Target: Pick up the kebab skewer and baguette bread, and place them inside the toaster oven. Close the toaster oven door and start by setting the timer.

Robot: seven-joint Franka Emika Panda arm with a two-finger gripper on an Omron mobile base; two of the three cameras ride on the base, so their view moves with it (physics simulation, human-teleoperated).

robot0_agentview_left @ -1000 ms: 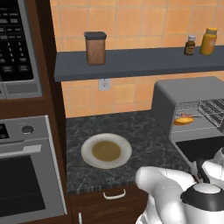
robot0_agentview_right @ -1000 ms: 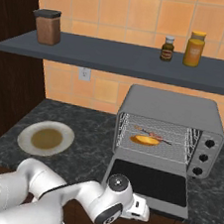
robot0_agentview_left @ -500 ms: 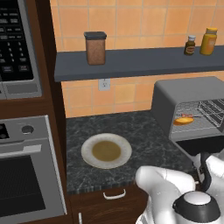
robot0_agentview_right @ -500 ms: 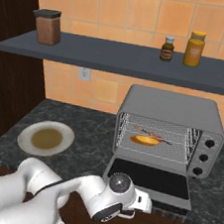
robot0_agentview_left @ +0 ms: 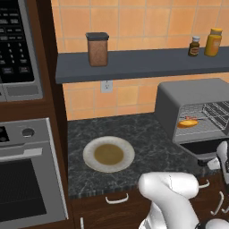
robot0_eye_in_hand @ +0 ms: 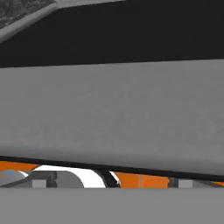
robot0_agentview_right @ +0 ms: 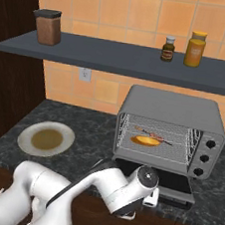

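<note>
The toaster oven [robot0_agentview_right: 172,110] stands on the counter with its door [robot0_agentview_right: 168,181] open but tilted partly up from flat. On its wire rack lie the orange baguette bread [robot0_agentview_right: 146,140] and, just behind it, the thin kebab skewer [robot0_agentview_right: 154,135]. Both also show in the left base view, baguette bread [robot0_agentview_left: 188,123] and kebab skewer [robot0_agentview_left: 191,118]. My gripper [robot0_agentview_right: 151,195] sits low at the door's front edge, open, with nothing seen in it. The hand view, very close, shows the door's grey frame [robot0_eye_in_hand: 112,113] below its dark glass [robot0_eye_in_hand: 131,30].
A white plate [robot0_agentview_right: 45,139] with a brown centre lies on the dark counter to the left. A shelf [robot0_agentview_right: 121,60] above carries a brown jar [robot0_agentview_right: 48,26] and two bottles [robot0_agentview_right: 195,48]. A built-in oven [robot0_agentview_left: 27,174] and a microwave [robot0_agentview_left: 18,44] stand at far left.
My hand has moved right and up, from below the counter edge to the front edge of the partly lowered door. Oven, food and plate have not moved.
</note>
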